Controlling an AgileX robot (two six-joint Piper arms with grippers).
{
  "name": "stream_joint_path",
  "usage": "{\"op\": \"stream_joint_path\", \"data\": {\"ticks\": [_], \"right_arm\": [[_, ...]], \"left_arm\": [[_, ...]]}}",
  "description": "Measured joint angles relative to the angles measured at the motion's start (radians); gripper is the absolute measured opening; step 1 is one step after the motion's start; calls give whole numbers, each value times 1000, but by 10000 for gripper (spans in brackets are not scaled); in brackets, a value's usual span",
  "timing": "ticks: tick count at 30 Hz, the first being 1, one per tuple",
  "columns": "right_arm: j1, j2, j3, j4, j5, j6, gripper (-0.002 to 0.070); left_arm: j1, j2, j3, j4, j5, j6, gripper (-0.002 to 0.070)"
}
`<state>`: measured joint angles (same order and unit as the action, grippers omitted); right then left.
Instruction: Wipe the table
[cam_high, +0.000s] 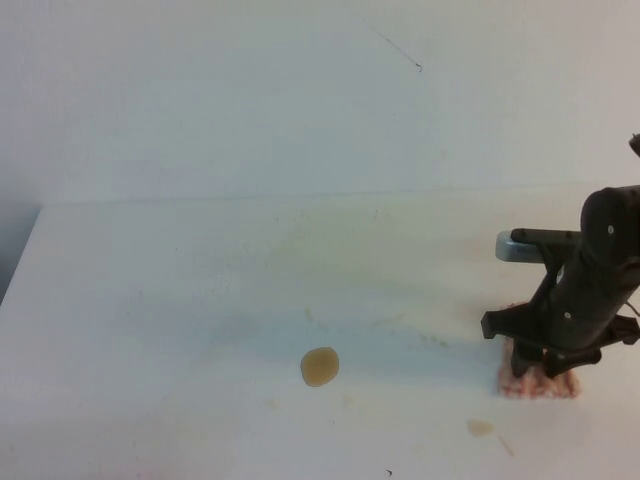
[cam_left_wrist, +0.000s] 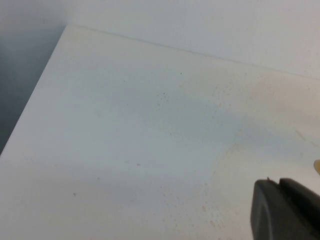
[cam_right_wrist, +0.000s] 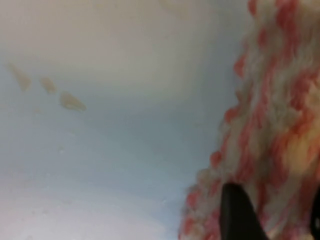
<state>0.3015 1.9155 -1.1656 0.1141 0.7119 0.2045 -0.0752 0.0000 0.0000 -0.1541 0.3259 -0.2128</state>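
The cloth (cam_high: 540, 390) is being straddled by the right gripper (cam_high: 545, 368), jaws parted; a deep pinch is being advised. The left gripper (cam_left_wrist: 286, 209) is being held well apart from it.

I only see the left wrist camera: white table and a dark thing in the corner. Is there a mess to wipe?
Observer: Yes, a round tan spill sits near the front middle of the table.
Operator: Is there a cloth?
Observer: A pink and white cloth lies on the table's right side.
Operator: Where's the right gripper?
Observer: The right gripper is down on that cloth. Your dark thing is the left gripper, facing the table's left part.
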Motion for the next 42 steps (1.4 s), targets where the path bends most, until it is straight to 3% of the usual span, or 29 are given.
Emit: {"op": "stream_joint_path", "data": {"ticks": [4, 5, 16, 24, 33, 42], "right_arm": [[0, 20, -2, 4, 23, -38, 17], [0, 23, -2, 14, 25, -59, -1], [4, 18, -152, 223, 67, -253, -1], [130, 22, -318, 325, 94, -356, -1], [355, 117, -497, 303, 156, -494, -1], [447, 289, -620, 38, 283, -399, -1]], "left_arm": [[0, 0, 0, 0, 0, 0, -3], [0, 0, 0, 0, 0, 0, -3], [0, 0, 0, 0, 0, 0, -3], [0, 0, 0, 0, 0, 0, -3], [0, 0, 0, 0, 0, 0, -3], [0, 0, 0, 0, 0, 0, -3]]}}
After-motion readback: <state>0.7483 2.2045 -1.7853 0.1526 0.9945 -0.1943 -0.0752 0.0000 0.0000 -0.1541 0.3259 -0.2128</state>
